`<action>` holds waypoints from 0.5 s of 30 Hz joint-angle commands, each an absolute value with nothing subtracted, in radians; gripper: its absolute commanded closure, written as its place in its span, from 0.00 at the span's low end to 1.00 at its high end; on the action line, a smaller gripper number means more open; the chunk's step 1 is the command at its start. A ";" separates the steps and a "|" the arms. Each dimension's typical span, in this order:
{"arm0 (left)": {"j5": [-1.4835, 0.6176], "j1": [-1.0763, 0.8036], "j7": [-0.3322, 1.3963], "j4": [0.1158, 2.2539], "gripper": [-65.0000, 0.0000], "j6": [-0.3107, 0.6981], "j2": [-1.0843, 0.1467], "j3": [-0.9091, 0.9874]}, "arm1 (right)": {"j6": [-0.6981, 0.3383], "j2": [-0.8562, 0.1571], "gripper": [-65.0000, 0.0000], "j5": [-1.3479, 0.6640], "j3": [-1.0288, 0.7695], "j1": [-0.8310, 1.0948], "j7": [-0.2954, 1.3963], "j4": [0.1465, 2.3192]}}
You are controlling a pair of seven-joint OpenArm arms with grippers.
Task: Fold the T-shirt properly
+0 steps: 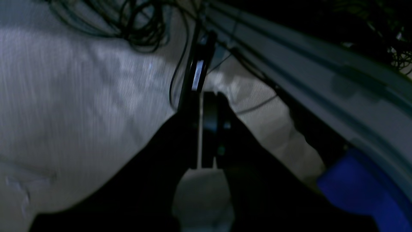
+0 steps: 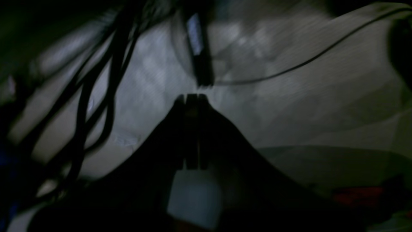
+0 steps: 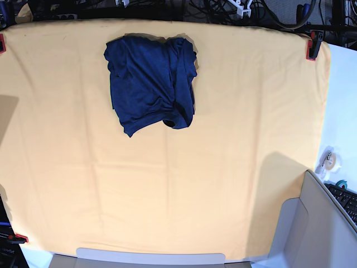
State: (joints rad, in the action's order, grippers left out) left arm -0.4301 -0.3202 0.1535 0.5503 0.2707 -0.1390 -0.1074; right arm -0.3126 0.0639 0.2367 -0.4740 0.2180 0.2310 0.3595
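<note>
Both claws are clenched on nothing: the left claw (image 1: pixel 206 96) and the right claw (image 2: pixel 192 96) each hang over pale floor and dark cables (image 1: pixel 141 29). Well apart from both, the shirt (image 3: pixel 152 82) lies bunched on the worktop's yellow cloth (image 3: pixel 223 167).

One T-shirt (image 3: pixel 152 81), one table cloth (image 3: pixel 234 139), three red clamps (image 3: pixel 311 48)

A lab bench. Red clamps (image 3: pixel 313 47) pin the cloth (image 3: pixel 234 139); behind it cables (image 3: pixel 234 8) tangle, beside it a keyboard (image 3: pixel 345 202).
</note>
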 commanded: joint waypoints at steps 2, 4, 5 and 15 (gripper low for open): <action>-0.433 -0.297 0.070 0.495 1.00 0.278 -0.143 -0.153 | -0.249 0.061 1.00 0.237 -0.472 0.214 0.189 0.331; -0.433 -0.255 -0.012 0.401 1.00 0.277 -0.128 -0.194 | -0.196 0.065 1.00 0.237 -0.472 0.211 0.160 0.326; -0.433 -0.234 -0.054 0.340 1.00 0.277 -0.122 -0.214 | -0.174 0.067 1.00 0.237 -0.472 0.211 0.153 0.326; -0.433 -0.151 -0.191 0.170 1.00 -0.005 -0.102 -0.414 | -0.147 0.091 1.00 0.239 -0.470 0.180 0.156 0.321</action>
